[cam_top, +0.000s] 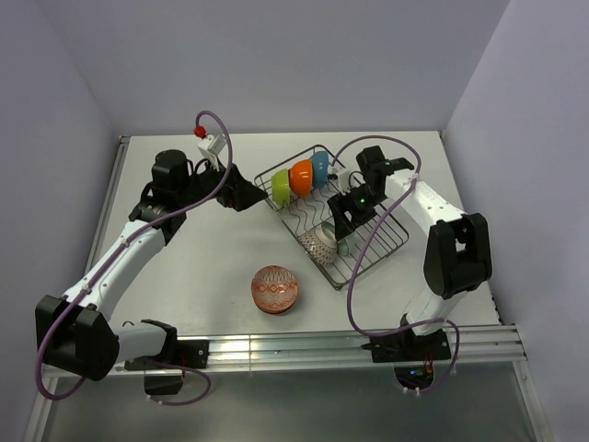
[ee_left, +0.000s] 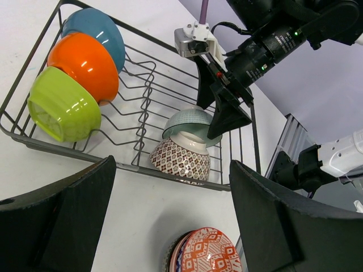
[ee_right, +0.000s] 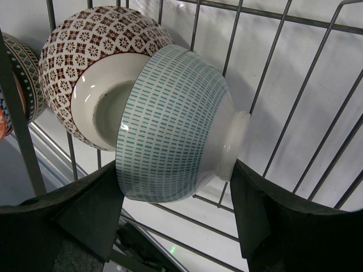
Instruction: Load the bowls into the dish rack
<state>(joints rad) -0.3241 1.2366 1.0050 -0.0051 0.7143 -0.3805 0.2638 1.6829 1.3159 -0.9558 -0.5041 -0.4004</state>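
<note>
The dish rack sits right of centre. At its far end, lime green, orange and blue bowls stand on edge in a row. At the near end, a brown patterned bowl lies on its side. Against it leans a white bowl with teal dashes, and my right gripper is shut on this one, rim to foot. A stack of patterned bowls, a red-orange one on top, rests on the table in front of the rack. My left gripper hangs open and empty beside the rack's left edge.
The rack's upright tines fill the gap between the two groups of bowls. The right arm's purple cable loops over the rack's near corner. Walls close in the table at the back and on both sides.
</note>
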